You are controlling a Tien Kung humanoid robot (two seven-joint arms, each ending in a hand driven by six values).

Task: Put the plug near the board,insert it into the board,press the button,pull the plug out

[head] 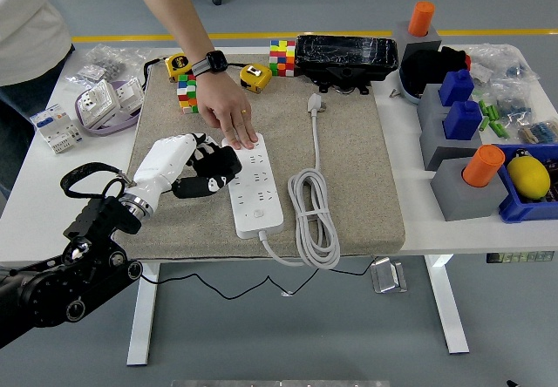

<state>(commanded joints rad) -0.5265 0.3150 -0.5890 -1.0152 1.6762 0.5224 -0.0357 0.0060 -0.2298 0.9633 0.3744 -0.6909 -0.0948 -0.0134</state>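
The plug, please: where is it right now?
In the head view, the black plug is in the left hand, left of centre on the mat, at the power strip's left edge, just below the person's hand.

A single head view looks forward and steeply down from high on the robot's side, set back enough to show the whole white table [39, 204] and the floor below its near edge. The left arm [61, 274] enters from the lower left; a person's forearm [179, 16] reaches in from the far left.
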